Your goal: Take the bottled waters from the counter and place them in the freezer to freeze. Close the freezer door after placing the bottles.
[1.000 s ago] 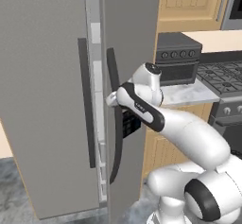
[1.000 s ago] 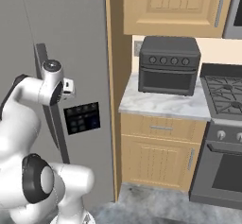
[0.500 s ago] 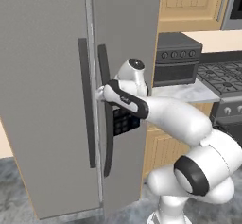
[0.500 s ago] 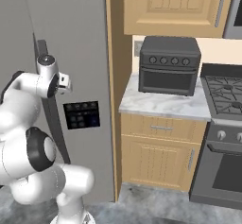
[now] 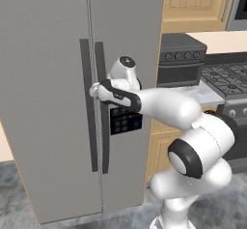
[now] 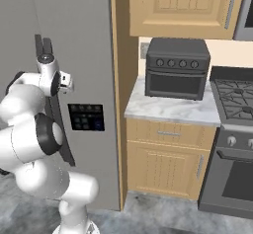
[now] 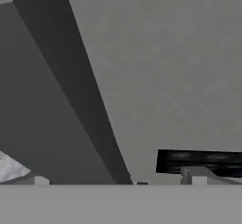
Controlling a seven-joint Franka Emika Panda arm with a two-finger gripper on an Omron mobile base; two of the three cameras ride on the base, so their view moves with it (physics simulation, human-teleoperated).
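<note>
We are pressing the freezer door (image 5: pixel 48 93) home with the gripper (image 5: pixel 95 91), its fingers spread wide and holding nothing, set against the door's dark bar handle (image 5: pixel 87 107). The door is looking flush with its neighbour (image 5: pixel 130 39), so we are judging the closing nearly done. We are seeing no bottled waters on the counter (image 6: pixel 170 108) beside the toaster oven (image 6: pixel 177 67); we are keeping the push square and gentle, then backing straight off

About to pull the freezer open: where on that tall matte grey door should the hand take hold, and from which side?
Grip the freezer door's long dark vertical bar handle near mid-height, coming straight at the door's front, with the open hand straddling the bar. It stands proud of the flat panel, close beside the neighbouring door's handle.
</note>
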